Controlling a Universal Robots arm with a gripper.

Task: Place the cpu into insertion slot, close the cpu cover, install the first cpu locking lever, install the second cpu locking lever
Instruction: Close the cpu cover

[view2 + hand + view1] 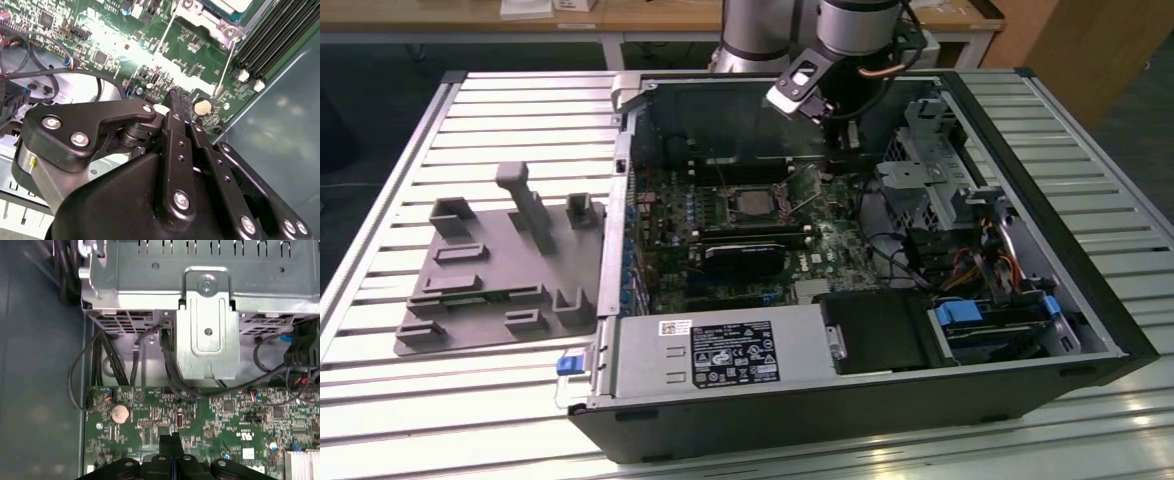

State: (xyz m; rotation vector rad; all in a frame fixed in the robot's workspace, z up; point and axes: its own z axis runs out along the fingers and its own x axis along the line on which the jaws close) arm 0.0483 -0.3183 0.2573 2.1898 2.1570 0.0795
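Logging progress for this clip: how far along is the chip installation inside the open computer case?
Done: the flat silver-grey square chip appears to lie in its dark metal-rimmed socket. In hand: nothing; the black hand is shut and empty above the green circuit board. Left: the thin metal cover frame looks raised, and thin wire levers look unlatched.

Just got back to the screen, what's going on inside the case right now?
The arm has reached into the open computer case. Its pincer is shut with nothing in it, close over the green motherboard near the coin battery. In the exterior view the cpu sits in the insertion slot. I cannot tell whether the cover is down.
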